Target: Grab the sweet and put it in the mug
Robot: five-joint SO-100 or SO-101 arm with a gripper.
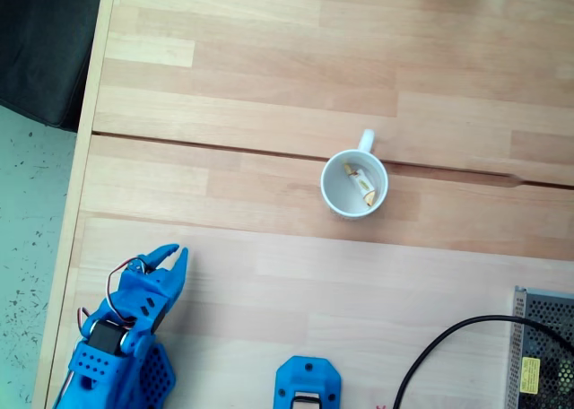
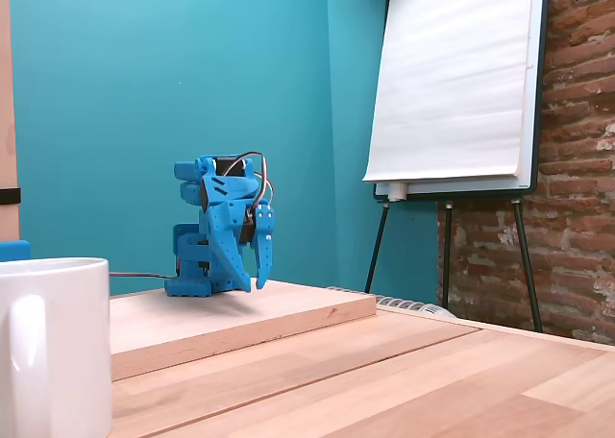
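With the sweet (image 1: 362,185) lying inside the mug (image 1: 334,196), I am holding my claw (image 1: 170,257) nearly pressed together, empty, well apart, so parking low without nudging anything looks best.

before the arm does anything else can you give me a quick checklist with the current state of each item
1. Sweet inside the mug: ok, it lies on the mug's white floor in the top-down fixed view.
2. Mug upright on the table: ok, mouth faces up, handle points to the far edge.
3. Pincer clear of the mug: ok, it sits well off toward the lower left corner of that view.
4. Pincer empty: ok, nothing shows between the fingers in both fixed views.
5. Pincer closed: ok, fingertips look together.
6. Black cable clear of the arm: ok, it lies at the lower right, away from it.
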